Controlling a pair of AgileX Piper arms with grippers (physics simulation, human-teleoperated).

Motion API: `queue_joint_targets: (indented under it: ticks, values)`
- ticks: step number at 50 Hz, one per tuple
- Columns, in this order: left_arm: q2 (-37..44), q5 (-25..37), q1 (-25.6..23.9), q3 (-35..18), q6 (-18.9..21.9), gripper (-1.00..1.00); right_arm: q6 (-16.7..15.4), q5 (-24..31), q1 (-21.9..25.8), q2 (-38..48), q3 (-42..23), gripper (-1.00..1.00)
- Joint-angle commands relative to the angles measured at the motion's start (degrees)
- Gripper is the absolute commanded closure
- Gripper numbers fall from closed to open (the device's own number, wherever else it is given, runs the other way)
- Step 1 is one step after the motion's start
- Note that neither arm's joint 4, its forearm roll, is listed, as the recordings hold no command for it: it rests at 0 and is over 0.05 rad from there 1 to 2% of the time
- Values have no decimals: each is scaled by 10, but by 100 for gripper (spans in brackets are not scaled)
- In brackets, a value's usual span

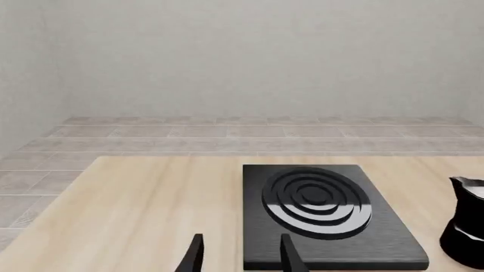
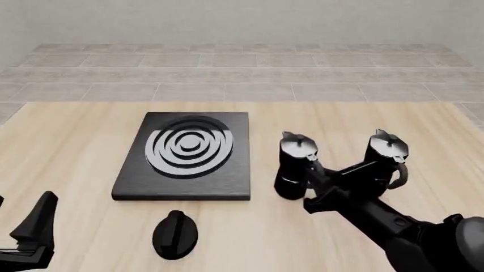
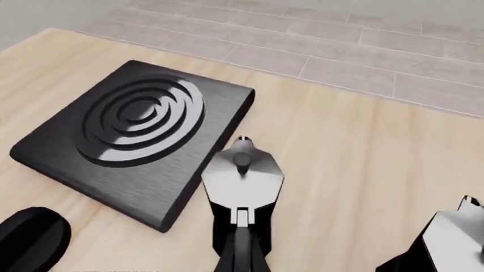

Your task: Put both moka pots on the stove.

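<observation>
The stove (image 2: 189,148) is a flat black slab with silver-grey ring burner, nothing on it; it also shows in the left wrist view (image 1: 318,205) and the right wrist view (image 3: 138,120). Two moka pots stand to its right: the nearer one (image 2: 293,161) (image 3: 242,177) and the farther-right one (image 2: 387,153) (image 3: 446,243). My right gripper (image 2: 311,180) (image 3: 240,249) is shut on the nearer pot's side handle. I cannot tell whether the pot's base is off the table. My left gripper (image 2: 26,221) (image 1: 240,242) is open and empty, near the front left. One pot (image 1: 465,226) shows at the left wrist view's edge.
A separate black oval knob (image 2: 175,234) (image 3: 30,238) lies on the wooden table (image 2: 76,141) in front of the stove. Beyond the table's far edge is tiled floor and a plain wall.
</observation>
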Motion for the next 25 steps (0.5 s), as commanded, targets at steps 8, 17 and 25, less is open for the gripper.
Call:
queue_joint_targets:
  ticks: [8, 17, 25]
  values:
    - [0, 0, 0, 0, 0, -100, -37, -31, 4, -112, 1, 100]
    - [0, 0, 0, 0, 0, -100, -55, -29, 12, -150, -12, 100]
    - [0, 0, 0, 0, 0, -100, -43, -15, 29, -160, -40, 100]
